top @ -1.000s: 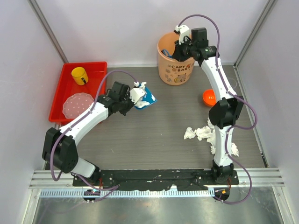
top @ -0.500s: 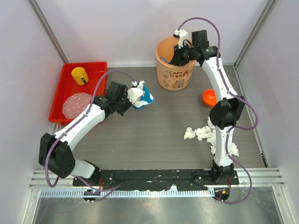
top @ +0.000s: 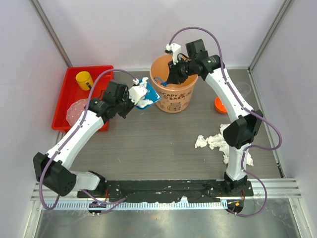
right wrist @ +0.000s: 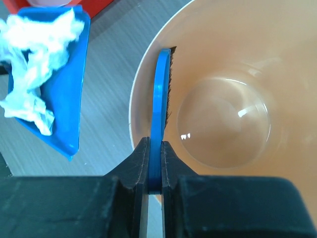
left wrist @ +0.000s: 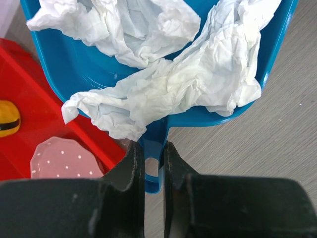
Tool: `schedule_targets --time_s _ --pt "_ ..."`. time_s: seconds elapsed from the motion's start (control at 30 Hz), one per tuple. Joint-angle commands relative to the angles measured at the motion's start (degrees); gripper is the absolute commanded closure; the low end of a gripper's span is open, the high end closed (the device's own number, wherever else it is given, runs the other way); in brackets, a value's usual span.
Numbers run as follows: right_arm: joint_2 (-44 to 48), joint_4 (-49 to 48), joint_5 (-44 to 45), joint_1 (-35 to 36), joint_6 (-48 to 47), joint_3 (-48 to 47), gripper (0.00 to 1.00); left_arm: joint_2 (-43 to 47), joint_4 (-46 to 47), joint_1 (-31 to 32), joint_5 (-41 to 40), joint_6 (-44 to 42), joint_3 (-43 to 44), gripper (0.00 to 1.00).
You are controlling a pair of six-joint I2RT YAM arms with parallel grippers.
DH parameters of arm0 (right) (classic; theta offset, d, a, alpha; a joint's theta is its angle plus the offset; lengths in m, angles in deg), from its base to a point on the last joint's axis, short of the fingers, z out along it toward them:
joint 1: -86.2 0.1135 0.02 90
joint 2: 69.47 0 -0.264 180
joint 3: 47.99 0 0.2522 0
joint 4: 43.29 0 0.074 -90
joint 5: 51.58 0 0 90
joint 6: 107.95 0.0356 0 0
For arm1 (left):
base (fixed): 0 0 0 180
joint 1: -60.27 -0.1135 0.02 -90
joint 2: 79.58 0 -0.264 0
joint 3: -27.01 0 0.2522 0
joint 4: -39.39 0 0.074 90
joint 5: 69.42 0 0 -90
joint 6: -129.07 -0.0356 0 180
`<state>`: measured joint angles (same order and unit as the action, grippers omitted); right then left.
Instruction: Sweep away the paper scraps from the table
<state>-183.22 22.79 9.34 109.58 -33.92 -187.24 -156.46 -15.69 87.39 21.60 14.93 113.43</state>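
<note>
Your left jaws clench the blue plastic dustpan (left wrist: 84, 69), right jaws the blue brush (right wrist: 161, 99). Tip white paper scraps (left wrist: 198, 84) slowly into the orange bucket (top: 173, 101).

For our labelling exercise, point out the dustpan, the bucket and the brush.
dustpan (left wrist: 74, 67): left wrist view, bare blue floor of the pan.
bucket (top: 173, 101): top view, printed front wall.
brush (right wrist: 159, 109): right wrist view, blue back, midway along.
</note>
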Motion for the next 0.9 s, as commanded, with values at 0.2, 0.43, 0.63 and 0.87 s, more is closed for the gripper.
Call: schedule_targets --time_s 0.2,0.43,0.63,0.87 --pt "5.4 0.2 3.9 7.1 1.2 3.4 0.99 6.0 -7.1 -2.9 -0.5 1.5 7.3 1.0" --pt "7.4 -0.1 3.2 12.7 1.4 4.0 0.99 2.4 -10.1 -2.9 -2.6 1.8 14.1 1.0" --pt "14.3 -3.2 9.6 13.7 3.8 7.4 0.99 -2.0 -11.9 -3.6 -3.1 2.1 21.5 1.0" --pt "20.1 -6.8 32.3 13.6 7.2 9.3 0.99 -10.1 -12.8 -3.5 -4.0 2.1 30.0 1.0"
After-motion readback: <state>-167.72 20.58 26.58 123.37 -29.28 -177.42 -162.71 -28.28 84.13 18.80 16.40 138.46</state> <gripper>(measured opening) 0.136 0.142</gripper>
